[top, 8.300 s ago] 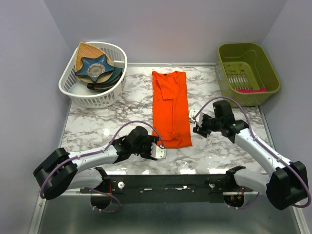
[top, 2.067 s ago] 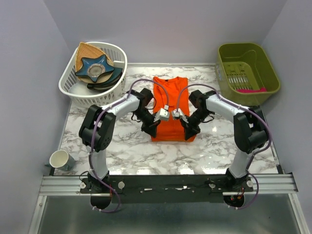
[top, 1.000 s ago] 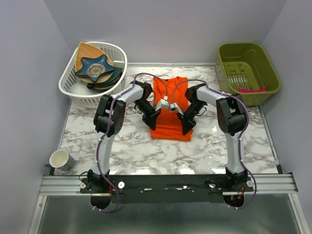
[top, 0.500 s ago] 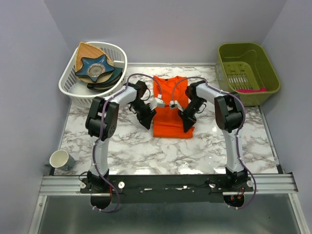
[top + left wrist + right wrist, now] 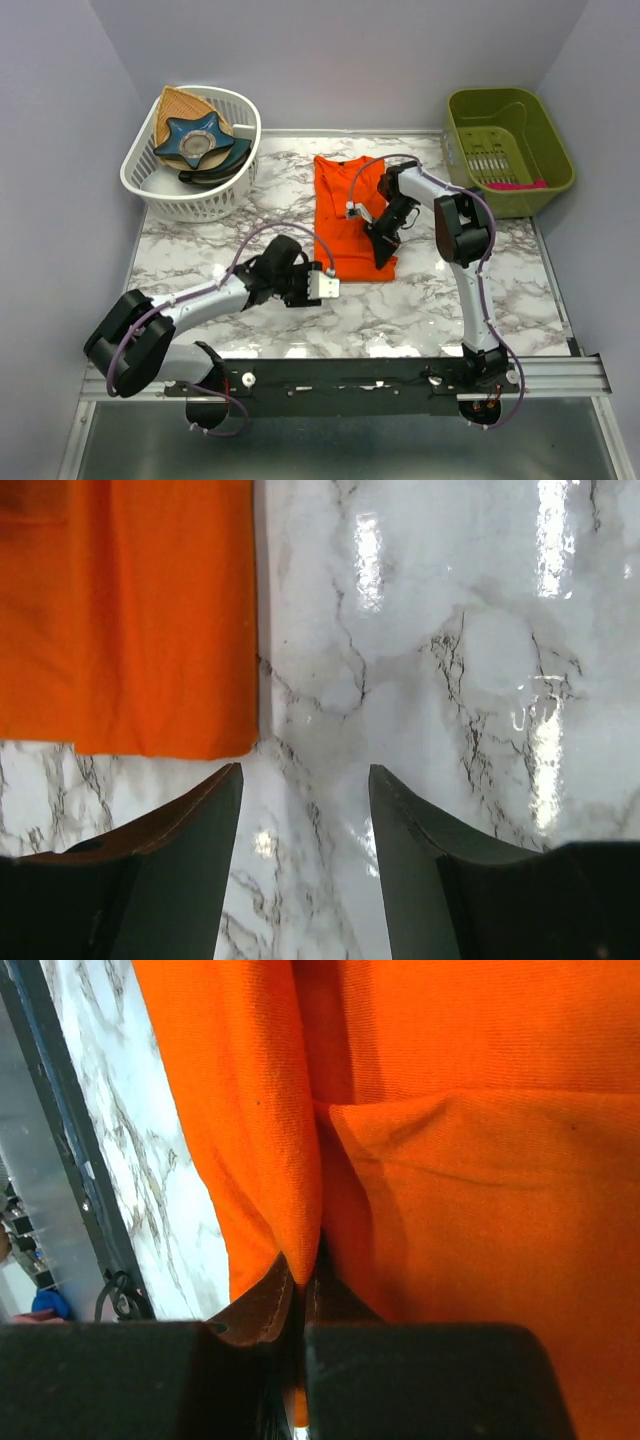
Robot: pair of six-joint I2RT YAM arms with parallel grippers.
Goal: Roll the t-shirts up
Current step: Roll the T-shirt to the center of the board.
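The bright orange t-shirt lies folded into a long strip on the marble table, collar at the far end. My right gripper rests on its near right part. The right wrist view shows this gripper shut on a pinched fold of the orange t-shirt. My left gripper sits low by the shirt's near left corner. In the left wrist view it is open over bare marble, and the shirt's corner lies just beyond its left finger.
A white basket at the far left holds a blue star-shaped dish and a woven fan piece. A green bin with a small pink item stands at the far right. A metal rail runs along the near edge.
My left gripper has opened, let go of the shirt and drawn back towards the near left. My right gripper stays shut on the fabric.
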